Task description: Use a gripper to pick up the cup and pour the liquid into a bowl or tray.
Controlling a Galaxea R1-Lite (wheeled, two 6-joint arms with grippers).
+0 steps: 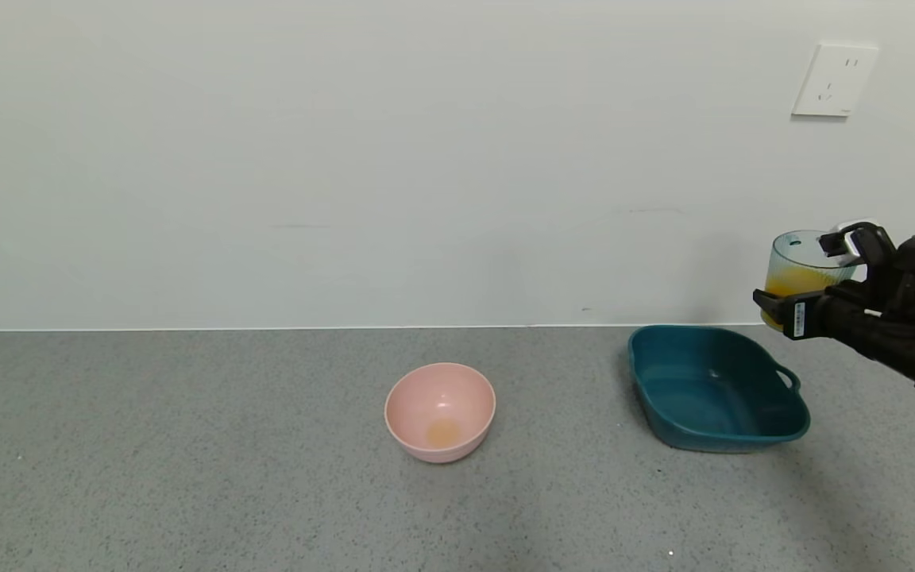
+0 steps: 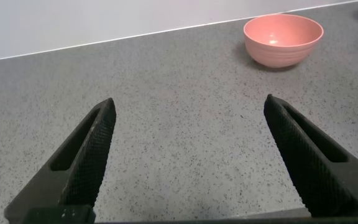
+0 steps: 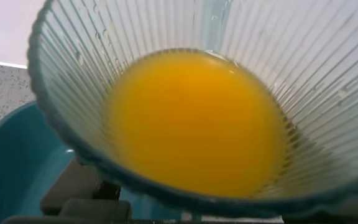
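Left gripper (image 2: 188, 162) idle, jaws apart, well above countertop (image 1: 187, 477). Right gripper (image 1: 811, 282) clamped on cup (image 1: 805, 274) of orange liquid (image 3: 194, 121), held above teal basin (image 1: 716, 389)'s far right rim. Advice: centre over basin, then tilt slowly.

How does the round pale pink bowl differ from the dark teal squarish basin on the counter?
The round pale pink bowl is smaller and deeper-sided; the dark teal squarish plastic basin is wider, with rounded corners and a loop handle. The bowl holds a faint orange residue; the basin looks dry. The basin sits under the raised cup; the bowl stands apart, toward the left. Both rest open-side up on the grey counter.
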